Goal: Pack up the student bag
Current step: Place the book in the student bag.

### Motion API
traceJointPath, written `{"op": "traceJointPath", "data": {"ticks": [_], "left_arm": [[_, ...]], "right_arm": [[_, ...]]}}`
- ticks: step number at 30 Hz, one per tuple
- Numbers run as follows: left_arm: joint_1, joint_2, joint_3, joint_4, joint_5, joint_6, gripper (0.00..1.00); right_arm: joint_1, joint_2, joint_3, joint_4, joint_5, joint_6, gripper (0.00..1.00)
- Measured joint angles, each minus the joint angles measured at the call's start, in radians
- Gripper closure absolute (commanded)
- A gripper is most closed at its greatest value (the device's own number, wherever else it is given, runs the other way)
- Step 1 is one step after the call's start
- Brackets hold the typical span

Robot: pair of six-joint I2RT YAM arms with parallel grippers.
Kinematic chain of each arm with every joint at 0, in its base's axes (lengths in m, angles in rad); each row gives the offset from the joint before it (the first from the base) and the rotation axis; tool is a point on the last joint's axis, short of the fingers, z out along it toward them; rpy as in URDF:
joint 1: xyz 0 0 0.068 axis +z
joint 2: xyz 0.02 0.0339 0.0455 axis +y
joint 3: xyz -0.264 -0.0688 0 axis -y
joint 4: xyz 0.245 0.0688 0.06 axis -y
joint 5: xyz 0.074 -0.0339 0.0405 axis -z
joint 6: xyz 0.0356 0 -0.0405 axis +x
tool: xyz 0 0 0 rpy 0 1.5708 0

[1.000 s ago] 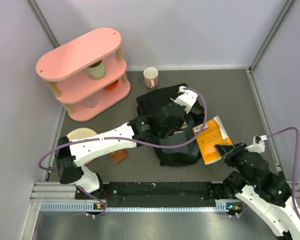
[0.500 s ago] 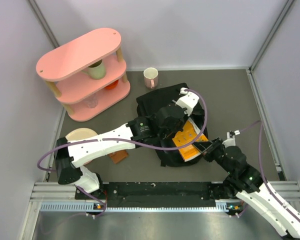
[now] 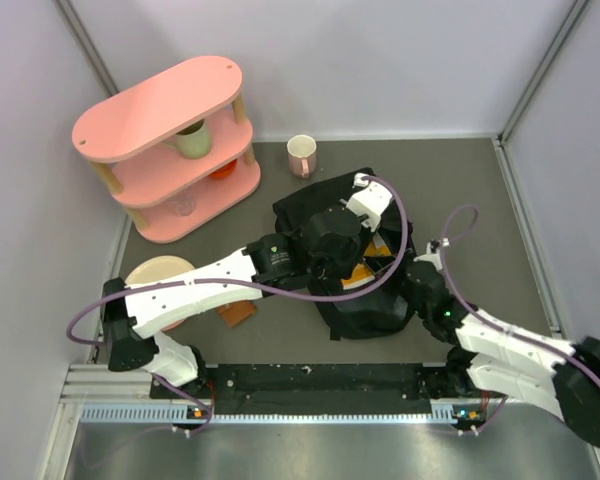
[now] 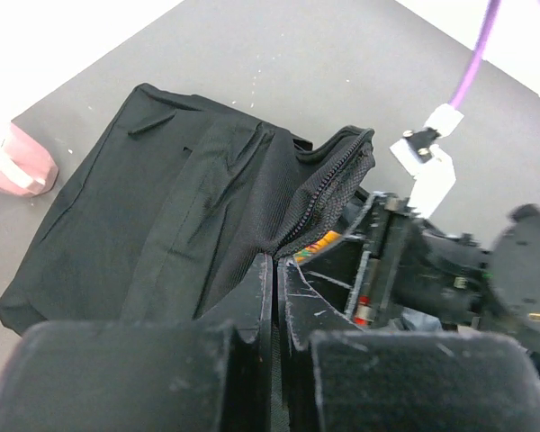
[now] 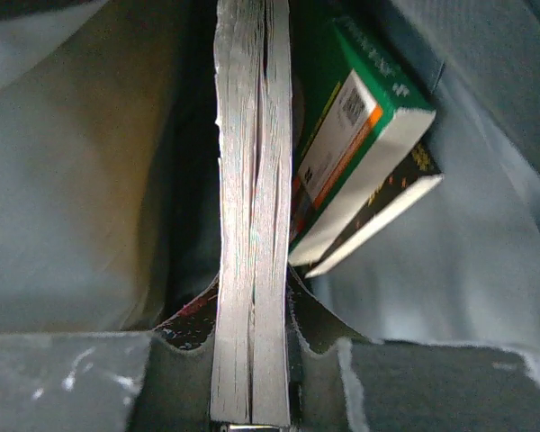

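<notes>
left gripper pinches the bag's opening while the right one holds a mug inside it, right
Not a mug: the right gripper holds a book, its page edges plain in the right wrist view. The left gripper does pinch the student bag at its opening.

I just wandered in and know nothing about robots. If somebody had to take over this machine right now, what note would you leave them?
Left hand: shut on the zip edge of the student bag, holding its mouth open.
Right hand: shut on a book, reaching inside the bag.
Things: the bag lies on the table. The held book is mostly inside it. A green book and a dark book sit inside beside it.
Done: at least two books are packed.
Left: let go of the held book, draw the right hand out, then release the bag's edge.
</notes>
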Motion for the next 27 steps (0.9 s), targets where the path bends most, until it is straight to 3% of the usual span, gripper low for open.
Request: {"op": "traceJointPath", "data": {"ticks": [1,5,7,10,15,18,19,21,27], "left_arm": [[0.000,-0.003,-0.002,0.000,0.000,-0.003,1.00],[0.000,-0.025,-0.020,0.004,0.000,-0.016,1.00],[0.000,-0.043,-0.043,0.008,-0.002,-0.021,1.00],[-0.001,-0.079,-0.084,0.010,-0.010,-0.028,1.00],[-0.002,-0.109,-0.116,0.022,-0.024,-0.039,1.00],[-0.003,-0.111,-0.126,0.032,-0.026,-0.042,1.00],[-0.004,-0.111,-0.126,0.033,-0.026,-0.043,1.00],[-0.004,-0.111,-0.126,0.039,-0.026,-0.043,1.00],[-0.004,-0.111,-0.126,0.046,-0.019,-0.051,1.00]], "right_arm": [[0.000,0.063,0.014,0.038,0.012,-0.006,0.89],[0.000,0.278,0.104,0.125,0.030,-0.036,0.76],[0.000,0.340,0.132,0.170,0.019,-0.047,0.59],[0.000,0.371,0.101,0.241,-0.005,-0.047,0.46],[0.000,0.293,-0.014,0.238,-0.040,-0.055,0.40],[0.000,0.184,-0.017,0.178,-0.052,-0.067,0.48],[0.000,0.154,-0.017,0.166,-0.052,-0.071,0.67],[0.000,0.092,-0.022,0.146,-0.046,-0.080,0.87],[0.000,0.063,-0.031,0.101,-0.013,-0.084,1.00]]}}
